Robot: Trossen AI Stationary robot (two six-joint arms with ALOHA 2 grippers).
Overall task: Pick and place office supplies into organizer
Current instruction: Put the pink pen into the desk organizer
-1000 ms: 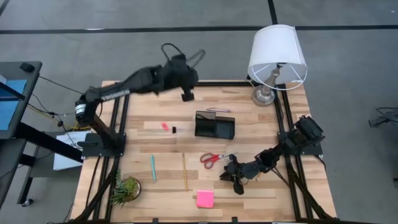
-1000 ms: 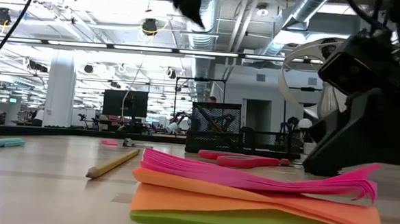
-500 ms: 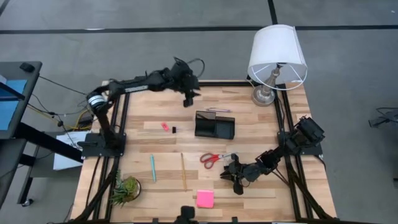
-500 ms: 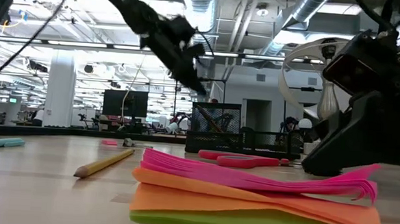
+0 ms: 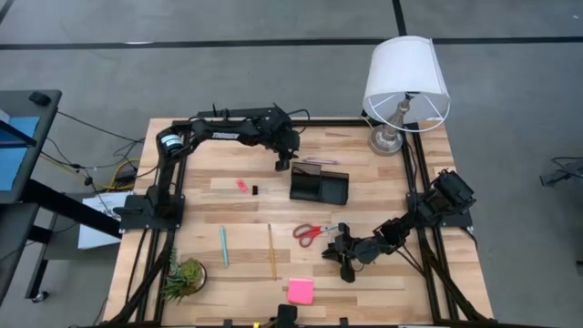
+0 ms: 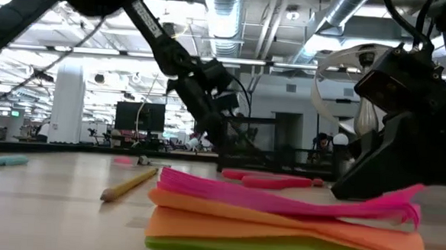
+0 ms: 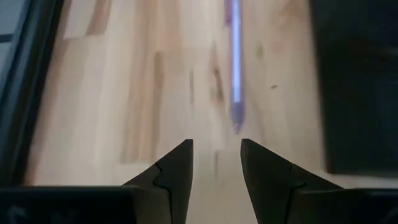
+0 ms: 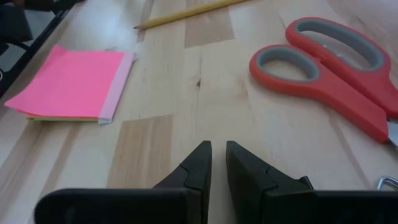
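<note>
The black organizer (image 5: 319, 187) stands mid-table. A silvery-purple pen (image 5: 319, 161) lies just beyond its far wall. My left gripper (image 5: 282, 164) is low by the organizer's far left corner, open, with the pen (image 7: 235, 62) straight ahead of its fingers (image 7: 216, 155) and the organizer wall (image 7: 357, 81) beside it. My right gripper (image 5: 344, 266) sits low near the red-handled scissors (image 5: 314, 231), shut and holding nothing (image 8: 218, 152). The pink sticky pad (image 5: 300, 291), yellow pencil (image 5: 271, 251), teal pen (image 5: 224, 246), pink eraser (image 5: 241, 185) and black clip (image 5: 254, 189) lie flat on the table.
A white-shaded lamp (image 5: 405, 87) stands at the far right corner and a small green plant (image 5: 185, 278) at the near left corner. Bare wood lies between the eraser and the teal pen. In the right wrist view the scissors (image 8: 336, 74) and pad (image 8: 71, 84) lie ahead.
My left arm has reached out from above the table's far edge and come down toward the near and right, ending low beside the organizer's far left corner, in line with the pen. My right arm has kept still.
</note>
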